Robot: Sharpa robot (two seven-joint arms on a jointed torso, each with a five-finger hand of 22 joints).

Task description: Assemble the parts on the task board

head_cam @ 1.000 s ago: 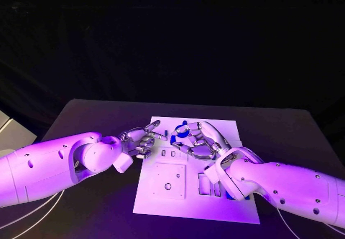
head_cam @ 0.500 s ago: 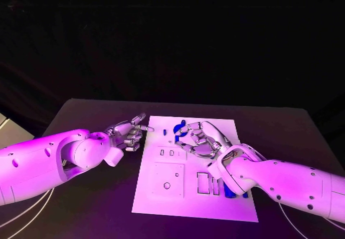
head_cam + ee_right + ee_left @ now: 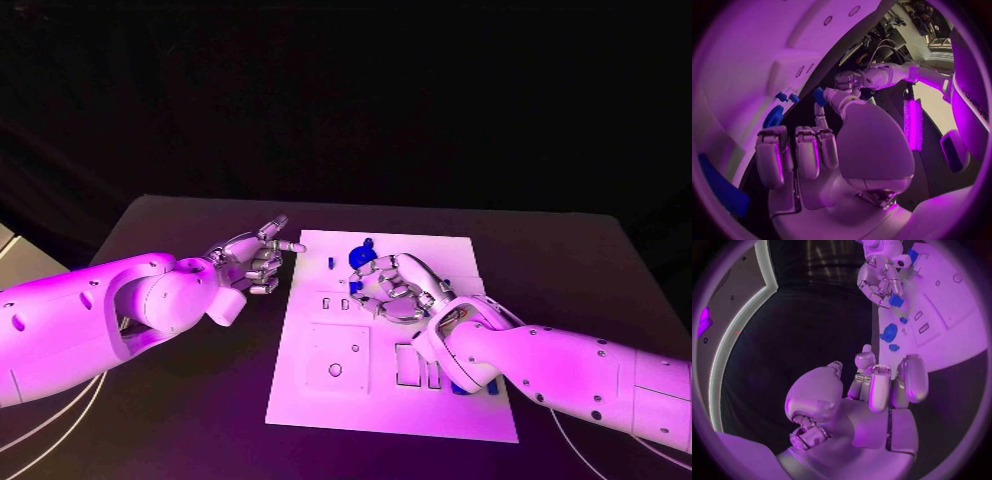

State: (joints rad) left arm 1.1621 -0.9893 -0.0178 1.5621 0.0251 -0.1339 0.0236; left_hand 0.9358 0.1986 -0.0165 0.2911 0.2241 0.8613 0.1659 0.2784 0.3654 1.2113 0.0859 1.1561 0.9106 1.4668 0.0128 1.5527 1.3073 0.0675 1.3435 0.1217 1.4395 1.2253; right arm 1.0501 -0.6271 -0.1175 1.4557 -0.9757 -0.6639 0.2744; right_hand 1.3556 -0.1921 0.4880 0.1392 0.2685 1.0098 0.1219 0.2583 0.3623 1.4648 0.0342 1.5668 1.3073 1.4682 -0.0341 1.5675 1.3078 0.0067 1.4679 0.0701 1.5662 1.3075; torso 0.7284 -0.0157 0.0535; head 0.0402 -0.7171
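The white task board (image 3: 361,400) lies in the middle of the black table. My right hand (image 3: 400,287) hovers over its far half and pinches a small blue part (image 3: 356,263) at its fingertips; the part (image 3: 819,95) shows beside the thumb tip in the right wrist view, and the left wrist view shows it (image 3: 895,300) under that hand (image 3: 879,277). A round blue part (image 3: 365,245) and a small blue one (image 3: 329,263) sit on the board beyond it. My left hand (image 3: 257,262) hangs just off the board's left edge, holding nothing, one finger stretched toward the board.
A long blue part (image 3: 462,385) lies by the slots on the board's right side, partly under my right forearm. Flat white plates and slots (image 3: 339,365) fill the near half. Black table (image 3: 173,230) surrounds the board.
My left hand has pulled off the board's left edge, out to the left and a little farther away. My right hand has drawn slightly nearer with the blue part.
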